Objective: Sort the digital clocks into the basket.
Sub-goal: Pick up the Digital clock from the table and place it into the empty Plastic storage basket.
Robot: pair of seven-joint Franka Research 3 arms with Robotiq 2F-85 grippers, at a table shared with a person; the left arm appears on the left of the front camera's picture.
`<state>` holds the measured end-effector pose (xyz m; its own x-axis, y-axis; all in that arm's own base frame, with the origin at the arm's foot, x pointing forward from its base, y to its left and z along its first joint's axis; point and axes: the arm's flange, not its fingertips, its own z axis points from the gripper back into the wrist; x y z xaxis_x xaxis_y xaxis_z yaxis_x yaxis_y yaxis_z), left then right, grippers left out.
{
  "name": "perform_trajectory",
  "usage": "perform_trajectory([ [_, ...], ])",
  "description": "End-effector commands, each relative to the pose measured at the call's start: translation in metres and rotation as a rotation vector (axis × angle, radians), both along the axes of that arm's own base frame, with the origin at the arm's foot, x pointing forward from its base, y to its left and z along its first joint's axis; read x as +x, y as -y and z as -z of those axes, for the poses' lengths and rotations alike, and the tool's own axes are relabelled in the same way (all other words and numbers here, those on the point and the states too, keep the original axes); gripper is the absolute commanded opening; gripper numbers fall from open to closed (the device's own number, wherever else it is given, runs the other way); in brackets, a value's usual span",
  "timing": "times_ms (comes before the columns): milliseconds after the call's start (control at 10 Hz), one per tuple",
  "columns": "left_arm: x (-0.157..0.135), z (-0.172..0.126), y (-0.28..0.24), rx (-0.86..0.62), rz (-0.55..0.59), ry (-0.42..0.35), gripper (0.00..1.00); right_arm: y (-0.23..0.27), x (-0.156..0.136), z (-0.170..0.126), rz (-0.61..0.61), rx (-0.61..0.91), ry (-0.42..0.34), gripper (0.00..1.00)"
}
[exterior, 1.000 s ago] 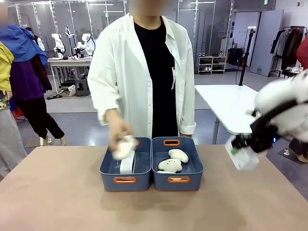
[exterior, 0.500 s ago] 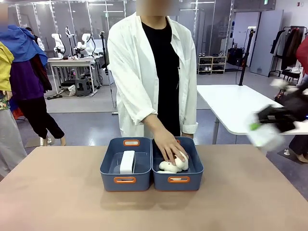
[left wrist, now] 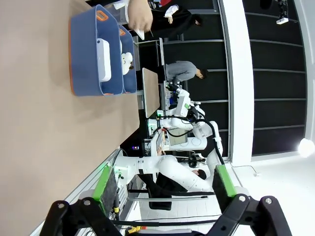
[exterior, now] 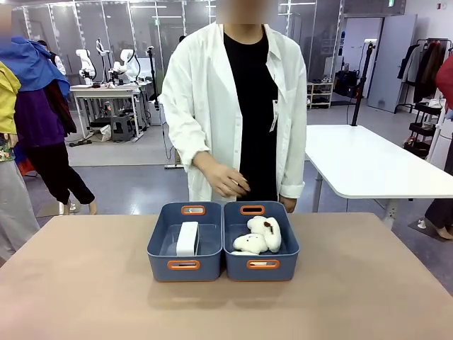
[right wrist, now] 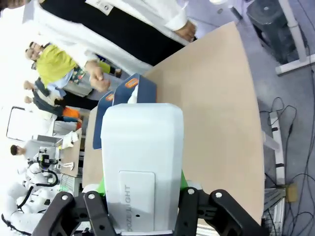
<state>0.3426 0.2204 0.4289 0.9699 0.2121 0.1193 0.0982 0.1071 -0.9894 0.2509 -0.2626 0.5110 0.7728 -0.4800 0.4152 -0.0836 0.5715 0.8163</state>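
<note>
In the front view, two blue baskets stand side by side at mid-table. The left basket holds one white digital clock on its edge. The left wrist view shows that basket and clock far off; my left gripper hangs open and empty, well back from them. My right gripper is shut on a second white digital clock, held away from the table's side, with the baskets far beyond it.
The right basket holds cream plush toys. A person in a white coat stands behind the baskets, one hand raised above them. A white table stands at the back right.
My right arm swung out of the front view to the right with its clock. The person moved a plush toy from the left basket into the right one, then lifted the hand away.
</note>
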Motion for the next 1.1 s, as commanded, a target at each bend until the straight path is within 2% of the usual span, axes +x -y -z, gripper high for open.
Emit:
perform_trajectory([
  [0, -0.004, -0.003, 0.001, 0.017, -0.008, -0.019, 1.00, -0.040, 0.034, -0.002, -0.143, -0.009, 0.030, 0.00],
  [300, -0.004, -0.003, 0.001, 0.017, -0.008, -0.019, 1.00, -0.155, 0.086, -0.026, -0.410, -0.143, 0.019, 0.00],
  [500, -0.004, -0.003, 0.001, 0.017, -0.008, -0.019, 1.00, -0.262, 0.115, -0.034, -0.605, -0.249, 0.003, 0.00],
  [600, -0.004, -0.003, 0.001, 0.017, -0.008, -0.019, 1.00, -0.316, 0.128, -0.035, -0.661, -0.327, 0.007, 0.00],
  [800, -0.004, -0.003, 0.001, 0.017, -0.008, -0.019, 1.00, -0.426, 0.153, -0.026, -0.730, -0.391, -0.003, 0.00],
  [1000, -0.004, -0.003, 0.001, 0.017, -0.008, -0.019, 1.00, -0.510, 0.167, -0.010, -0.779, -0.417, 0.014, 0.00],
])
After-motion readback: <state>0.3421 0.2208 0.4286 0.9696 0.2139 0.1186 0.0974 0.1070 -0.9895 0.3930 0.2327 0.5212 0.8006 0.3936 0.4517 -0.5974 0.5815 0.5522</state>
